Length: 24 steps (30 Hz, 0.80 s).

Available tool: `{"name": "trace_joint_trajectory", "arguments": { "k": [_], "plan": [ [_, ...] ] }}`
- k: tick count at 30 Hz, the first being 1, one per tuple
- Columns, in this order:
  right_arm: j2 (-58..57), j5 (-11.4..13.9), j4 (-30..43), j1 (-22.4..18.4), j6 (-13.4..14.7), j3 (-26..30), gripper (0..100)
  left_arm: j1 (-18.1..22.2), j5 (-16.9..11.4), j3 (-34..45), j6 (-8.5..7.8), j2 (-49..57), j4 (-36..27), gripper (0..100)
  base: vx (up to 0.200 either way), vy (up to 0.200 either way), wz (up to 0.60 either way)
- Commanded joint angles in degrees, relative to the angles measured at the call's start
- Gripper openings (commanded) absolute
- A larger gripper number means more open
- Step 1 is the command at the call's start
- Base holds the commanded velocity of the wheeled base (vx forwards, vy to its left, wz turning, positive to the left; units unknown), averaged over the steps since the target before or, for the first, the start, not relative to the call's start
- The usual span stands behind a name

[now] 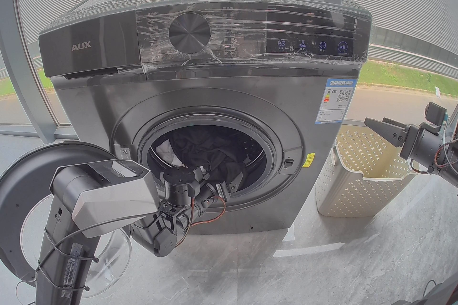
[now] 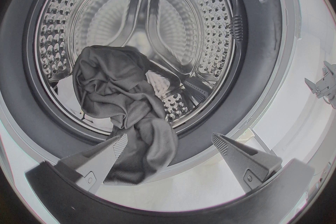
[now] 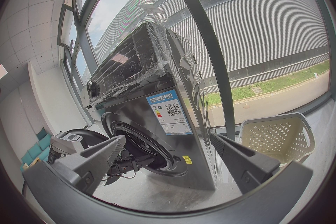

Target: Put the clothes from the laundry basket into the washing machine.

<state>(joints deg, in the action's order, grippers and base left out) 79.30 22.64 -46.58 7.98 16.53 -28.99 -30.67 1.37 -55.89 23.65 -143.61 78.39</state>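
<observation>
- Dark glass ringed in grey plastic: the door point(image 1: 28, 206) of the washing machine point(image 1: 95, 101) is being shown swung wide at the far left.
- The left gripper point(image 2: 169, 140) is being held at the drum mouth, its fingers spread apart and nothing being gripped between them.
- A dark garment point(image 2: 115, 84) is being seen directly ahead of that gripper, bunched on the floor of the drum point(image 2: 189, 0). Its long axis is running from inside the drum out toward the gripper. Its near end is being draped over the grey door seal point(image 2: 217, 109), just beside one fingertip point(image 2: 119, 142). A white cloth point(image 2: 66, 91) is being partly hidden beneath it.
- The coming move is being judged as tucking that hanging end inward, with the left arm by far the nearer.
- The laundry basket point(image 1: 343, 196) is being shown right of the machine, and no clothes are being made out in its visible part.
- The right gripper point(image 1: 381, 127) is being held by the basket's upper rim, parted and carrying nothing, well apart from the drum.
</observation>
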Motion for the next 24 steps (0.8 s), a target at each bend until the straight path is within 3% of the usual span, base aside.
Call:
{"name": "trace_joint_trajectory", "arguments": {
  "k": [1, 6, 8, 9, 10, 11, 12, 14, 16, 19, 24],
  "plan": [
    [-0.11, 0.04, -0.09, 0.01, -0.01, -0.01, 100, 0.53, 0.13, 0.52, 0.08, 0.61, -1.48, 100, 0.000, 0.000, 0.00],
    [0.07, 0.04, 0.00, 0.01, -0.01, -0.01, 100, 0.35, -0.31, -1.06, 0.87, 1.31, -3.24, 100, 0.000, 0.000, 0.00],
    [0.07, 0.13, 0.00, 0.01, -0.01, -0.01, 100, 0.00, 0.22, -3.34, 4.83, 2.10, -5.35, 100, 0.000, 0.000, 0.00],
    [0.07, 0.13, 0.00, 0.01, -0.01, -0.01, 100, 0.00, 0.22, -3.34, 4.83, 2.10, -5.35, 100, 0.000, 0.000, 0.00],
    [0.07, 0.04, -0.09, 0.01, -0.01, -0.01, 100, -0.35, 1.10, -3.70, 7.82, 2.98, -7.72, 100, 0.000, 0.000, 0.00],
    [-0.02, 0.04, 0.00, 0.01, -0.01, -0.01, 100, -0.44, 1.36, -3.43, 8.87, 4.21, -9.92, 100, 0.000, 0.000, 0.00],
    [-0.02, 0.04, 0.00, 0.01, -0.01, -0.01, 100, -0.44, 1.45, -3.34, 8.87, 4.47, -10.62, 100, 0.000, 0.000, 0.00],
    [0.07, 0.13, 0.00, 0.01, -0.01, -0.01, 100, 0.00, 1.62, -3.78, 7.99, 5.79, -17.57, 100, 0.000, 0.000, 0.00],
    [0.15, 0.04, -0.09, 0.01, -0.01, -0.01, 100, 0.44, 1.54, -4.14, 4.65, 6.14, -21.34, 100, 0.000, 0.000, 0.00],
    [0.15, 0.13, 0.00, 0.01, -0.01, -0.10, 100, 0.61, 1.36, -4.40, 0.87, 5.53, -22.49, 100, 0.000, 0.000, 0.00],
    [-0.11, 0.04, 0.00, 0.01, -0.01, 0.07, 100, 0.88, 1.62, -7.30, -0.18, 2.36, -22.93, 100, 0.000, 0.000, 0.00]
  ]
}}
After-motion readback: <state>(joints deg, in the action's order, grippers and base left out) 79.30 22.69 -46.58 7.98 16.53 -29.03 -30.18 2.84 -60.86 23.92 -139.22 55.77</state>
